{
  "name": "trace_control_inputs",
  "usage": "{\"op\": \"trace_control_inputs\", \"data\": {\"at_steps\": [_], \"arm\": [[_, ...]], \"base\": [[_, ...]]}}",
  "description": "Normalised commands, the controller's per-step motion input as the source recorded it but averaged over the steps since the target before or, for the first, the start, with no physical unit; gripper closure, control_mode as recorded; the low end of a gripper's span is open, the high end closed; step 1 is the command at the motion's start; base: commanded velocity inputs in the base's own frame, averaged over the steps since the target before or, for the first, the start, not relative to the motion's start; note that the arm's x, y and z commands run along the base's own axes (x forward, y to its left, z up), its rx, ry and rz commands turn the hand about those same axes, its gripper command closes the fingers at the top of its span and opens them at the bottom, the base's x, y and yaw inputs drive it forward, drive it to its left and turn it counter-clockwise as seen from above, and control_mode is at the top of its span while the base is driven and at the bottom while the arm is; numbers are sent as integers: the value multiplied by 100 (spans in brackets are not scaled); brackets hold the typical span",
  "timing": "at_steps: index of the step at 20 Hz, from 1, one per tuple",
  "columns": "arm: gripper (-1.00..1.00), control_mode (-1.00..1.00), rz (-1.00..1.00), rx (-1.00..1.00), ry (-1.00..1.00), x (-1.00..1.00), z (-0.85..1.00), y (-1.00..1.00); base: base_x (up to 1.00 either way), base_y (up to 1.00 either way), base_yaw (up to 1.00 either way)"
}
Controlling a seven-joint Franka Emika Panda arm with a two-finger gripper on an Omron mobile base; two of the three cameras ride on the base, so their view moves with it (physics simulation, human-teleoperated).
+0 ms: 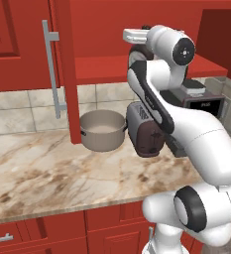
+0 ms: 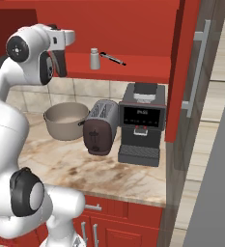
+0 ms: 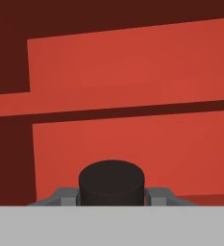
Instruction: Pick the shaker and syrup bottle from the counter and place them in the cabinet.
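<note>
I see the shaker (image 2: 94,59), small pale grey cyl. w/ narrower rounded cap, upright on the cabinet (image 2: 143,67) shelf, a thin dark rod (image 2: 112,59) lying just right of it. In hand view a dark round cap (image 3: 112,182) sits between my claw (image 3: 112,196) fingers (image 3: 61,197), looks like the bottle's top; body hidden, so I read the claw as clenched on the bottle. Arm is raised, elbow folded, hand up at shelf level left of the shaker, pointing into the red cabinet interior. On the worktop (image 1: 47,168) below the shelf: pot (image 1: 102,130), toaster (image 1: 145,129), coffee machine (image 2: 140,124).
</note>
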Motion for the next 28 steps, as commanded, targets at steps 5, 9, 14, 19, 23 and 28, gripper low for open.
{"op": "trace_control_inputs", "data": {"at_steps": [5,9,14,19,23,28], "arm": [[100,-100,-1,0,1,20,0,2],[100,-100,0,0,1,24,0,4],[100,-100,0,0,1,25,-1,6],[100,-100,0,0,3,26,-2,4],[100,-100,0,0,4,28,-2,3],[100,-100,0,0,4,30,-4,3]], "base": [[0,0,0],[0,0,0],[0,0,0],[0,0,0],[0,0,0],[0,0,0]]}}
